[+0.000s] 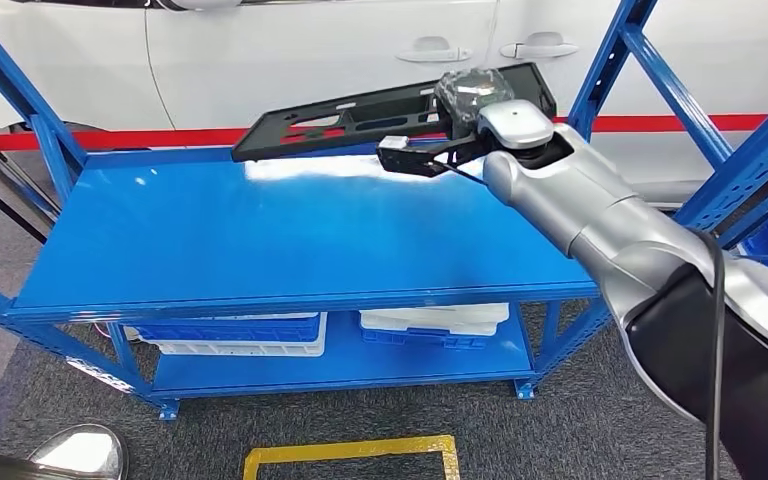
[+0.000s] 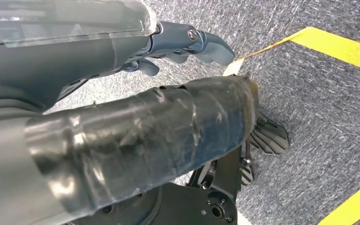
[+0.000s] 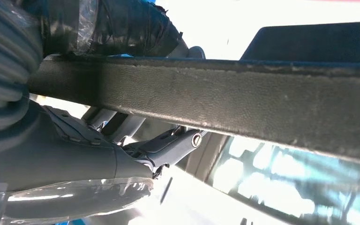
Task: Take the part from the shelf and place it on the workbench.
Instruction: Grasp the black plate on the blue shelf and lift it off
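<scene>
The part is a long, flat black plastic panel with cut-outs. It hangs tilted above the back of the blue shelf's top board. My right hand grips its right end. In the right wrist view the part's edge crosses the picture, with the taped thumb on one side and the fingers on the other. My left hand hangs over the grey floor, fingers stretched out and holding nothing.
A white car stands close behind the shelf. Blue uprights and braces frame the shelf at both ends. Blue and white bins lie on the lower board. Yellow tape marks the grey floor in front.
</scene>
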Robot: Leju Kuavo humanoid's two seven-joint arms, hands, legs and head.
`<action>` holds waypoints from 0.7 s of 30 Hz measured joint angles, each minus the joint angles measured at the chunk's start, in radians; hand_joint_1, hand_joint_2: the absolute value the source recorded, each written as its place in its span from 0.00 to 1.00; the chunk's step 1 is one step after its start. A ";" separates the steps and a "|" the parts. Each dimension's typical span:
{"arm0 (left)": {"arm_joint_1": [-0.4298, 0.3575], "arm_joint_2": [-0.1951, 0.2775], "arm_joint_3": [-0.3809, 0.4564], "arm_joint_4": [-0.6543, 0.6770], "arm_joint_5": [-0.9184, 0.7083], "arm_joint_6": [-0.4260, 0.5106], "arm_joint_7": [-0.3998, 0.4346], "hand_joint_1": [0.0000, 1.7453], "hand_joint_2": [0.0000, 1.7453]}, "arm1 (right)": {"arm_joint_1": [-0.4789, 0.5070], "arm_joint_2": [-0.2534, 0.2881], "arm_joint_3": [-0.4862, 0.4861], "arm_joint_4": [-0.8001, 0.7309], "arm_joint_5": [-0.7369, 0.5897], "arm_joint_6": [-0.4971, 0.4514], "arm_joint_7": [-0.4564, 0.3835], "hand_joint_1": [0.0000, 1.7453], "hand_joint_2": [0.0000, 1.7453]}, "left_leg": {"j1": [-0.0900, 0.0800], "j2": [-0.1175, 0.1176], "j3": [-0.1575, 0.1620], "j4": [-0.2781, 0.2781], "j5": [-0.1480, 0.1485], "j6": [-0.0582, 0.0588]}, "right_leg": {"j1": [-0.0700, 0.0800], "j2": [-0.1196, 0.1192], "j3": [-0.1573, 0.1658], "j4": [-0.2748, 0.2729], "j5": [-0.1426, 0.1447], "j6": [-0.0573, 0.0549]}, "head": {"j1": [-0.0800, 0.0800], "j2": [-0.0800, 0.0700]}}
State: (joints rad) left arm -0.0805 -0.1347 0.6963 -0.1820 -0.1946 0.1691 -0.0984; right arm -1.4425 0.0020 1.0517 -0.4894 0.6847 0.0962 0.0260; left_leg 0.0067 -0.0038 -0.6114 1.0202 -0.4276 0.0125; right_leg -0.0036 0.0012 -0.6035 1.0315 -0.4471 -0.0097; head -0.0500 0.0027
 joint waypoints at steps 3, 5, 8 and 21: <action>0.000 0.000 0.001 0.000 0.000 0.000 -0.003 0.00 0.00 | -0.043 -0.003 0.000 -0.035 0.023 0.018 0.013 1.00 1.00 | 0.000 0.000 -0.001 0.000 0.000 0.000 | 0.000 0.000 -0.001 0.000 0.000 0.000 | 0.000 0.000; 0.000 0.000 0.003 0.000 0.000 -0.001 -0.015 0.00 0.00 | -0.062 -0.008 -0.002 -0.062 0.035 0.023 0.017 1.00 1.00 | 0.000 0.000 -0.001 0.000 0.000 0.000 | 0.000 0.000 -0.001 0.000 0.000 0.000 | 0.000 0.000; 0.001 0.000 0.006 0.000 0.000 -0.010 -0.038 0.00 0.75 | -0.086 -0.023 -0.009 -0.103 0.040 0.028 0.021 1.00 1.00 | 0.000 0.000 -0.001 0.000 0.000 0.000 | 0.000 0.000 -0.001 0.000 0.000 0.000 | 0.000 0.000; 0.004 0.000 0.025 0.000 0.010 -0.025 -0.077 0.00 1.00 | -0.165 -0.060 -0.055 -0.221 0.018 0.102 0.032 1.00 1.00 | 0.000 0.000 -0.001 0.000 0.000 0.000 | 0.000 0.000 -0.001 0.000 0.000 0.000 | 0.000 0.000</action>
State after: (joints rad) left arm -0.0766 -0.1347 0.7213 -0.1820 -0.1846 0.1439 -0.1751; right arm -1.6073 -0.0585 0.9968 -0.7104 0.7026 0.1978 0.0580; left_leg 0.0067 -0.0040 -0.6127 1.0201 -0.4276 0.0125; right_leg -0.0037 0.0010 -0.6046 1.0315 -0.4472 -0.0097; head -0.0500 0.0027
